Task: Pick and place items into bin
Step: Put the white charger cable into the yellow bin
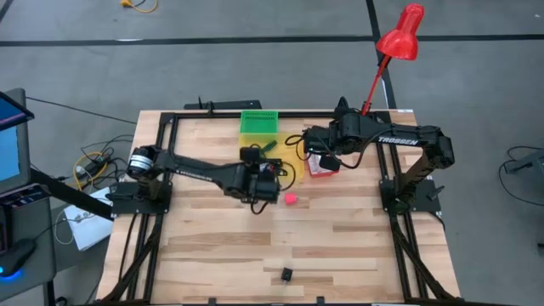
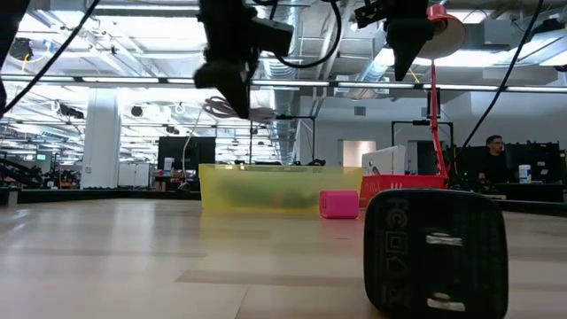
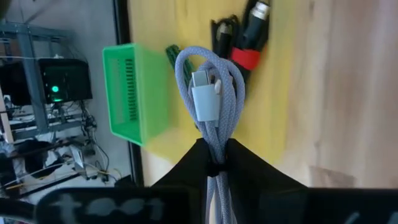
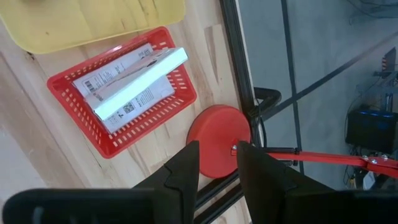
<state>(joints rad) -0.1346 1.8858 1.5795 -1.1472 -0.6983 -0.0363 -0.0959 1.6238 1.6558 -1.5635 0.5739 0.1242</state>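
Observation:
My left gripper (image 3: 216, 163) hangs over the yellow bin (image 3: 273, 93) near the table's middle (image 1: 263, 189), shut on a coiled grey braided cable (image 3: 211, 81) with a white plug. In the bin lie a black cable with a red strap (image 3: 249, 43) and a green-handled tool (image 3: 174, 55). My right gripper (image 4: 217, 165) is open and empty, raised near the table's far right edge above the red lamp base (image 4: 217, 134). White carded packages (image 4: 127, 84) lie in a red basket (image 4: 81, 134). A pink piece (image 1: 291, 199) and a black plug block (image 2: 434, 252) rest on the table. My left gripper pinches the cable coil between its two fingers around the middle of the bundle (image 3: 216, 148), several strands together. The fingers come from above, pointing down. Part of the coil and its white plug (image 3: 204, 96) stick out past the fingertips, lifted clear above the yellow bin.
A green slotted basket (image 1: 259, 121) stands at the far edge behind the yellow bin. The red desk lamp (image 1: 399, 38) rises at the far right corner. Bare wood lies across the near half of the table (image 1: 255, 246), around the black block (image 1: 286, 274).

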